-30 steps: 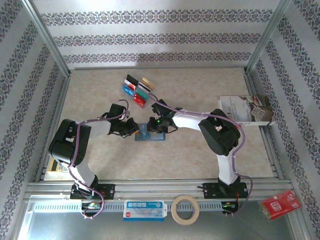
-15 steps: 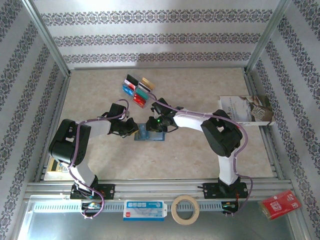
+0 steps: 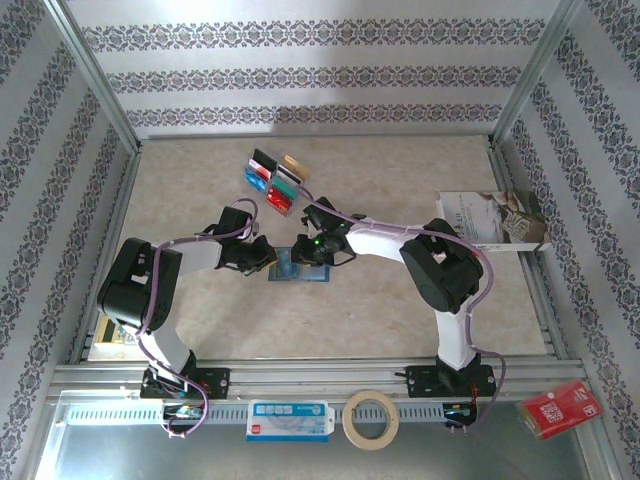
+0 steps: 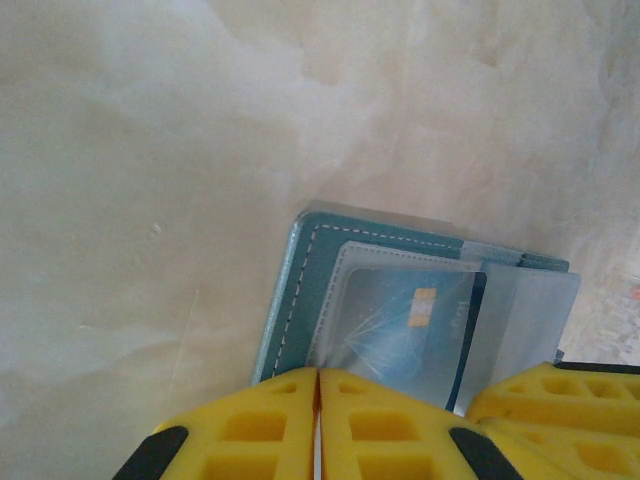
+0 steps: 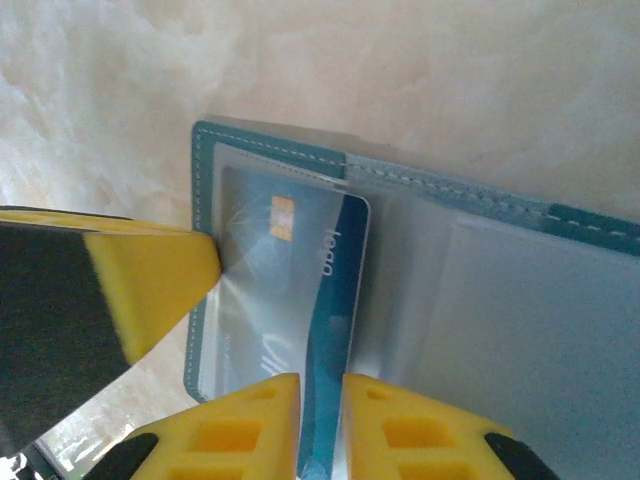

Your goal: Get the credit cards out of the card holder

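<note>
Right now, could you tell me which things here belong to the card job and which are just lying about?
Job: card holder, blue card in its sleeve, loose cards laid out beyond.
Lying about: printed booklet, tape roll, red packet, white label.

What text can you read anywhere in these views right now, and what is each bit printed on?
Only one word can be read for sure.
Blue card: a short white word beside the chip, seen sideways through the clear sleeve, "logo".
Booklet: print too small to read.
Red packet: white print too small to read.
White label on the front rail: blue print too small to read.
</note>
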You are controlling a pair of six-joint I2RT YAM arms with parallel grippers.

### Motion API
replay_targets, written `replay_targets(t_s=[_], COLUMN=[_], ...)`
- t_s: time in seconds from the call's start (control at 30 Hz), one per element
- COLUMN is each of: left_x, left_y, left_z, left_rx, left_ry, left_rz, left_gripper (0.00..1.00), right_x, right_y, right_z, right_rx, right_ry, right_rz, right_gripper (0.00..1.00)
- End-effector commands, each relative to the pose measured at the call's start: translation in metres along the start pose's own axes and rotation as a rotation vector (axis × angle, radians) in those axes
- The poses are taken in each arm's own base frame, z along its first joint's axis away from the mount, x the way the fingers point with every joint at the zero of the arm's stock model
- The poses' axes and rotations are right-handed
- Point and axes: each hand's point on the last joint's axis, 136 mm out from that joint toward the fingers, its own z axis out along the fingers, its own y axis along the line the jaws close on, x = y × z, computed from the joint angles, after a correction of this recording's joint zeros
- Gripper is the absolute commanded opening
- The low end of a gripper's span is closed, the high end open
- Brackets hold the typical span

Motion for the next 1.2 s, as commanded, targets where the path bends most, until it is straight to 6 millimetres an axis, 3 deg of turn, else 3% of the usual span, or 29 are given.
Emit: replay_targets(t_s=[0.0, 0.57, 0.73, 0.9, 1.17], left_x=[0.007, 0.009, 0.008, 0.006, 0.004], left_y=[0.027, 0.027, 0.025, 0.025, 0.019], left_z=[0.005, 0.006, 0.005, 0.005, -0.003], left_rx=[-0.095, -0.089, -0.086, -0.089, -0.085], left_ry=[0.029, 0.029, 0.025, 0.022, 0.011], left_rz=[-0.029, -0.035, -0.031, -0.029, -0.012], left_gripper=[0.11, 0.11, 0.11, 0.11, 0.23], right_x=[0.002, -0.001, -0.006, -0.011, -0.015], right_y=[-0.004, 0.007, 0.019, 0.016, 0.013], right_z=[0.005, 0.011, 0.003, -0.006, -0.02], right_rx=[0.01, -0.03, -0.093, -0.105, -0.128], right_ry=[0.02, 0.038, 0.014, -0.015, -0.054], right_rz=[0.023, 0.016, 0.005, 0.013, 0.02], right_gripper=[0.23, 0.2, 0.16, 0.1, 0.01])
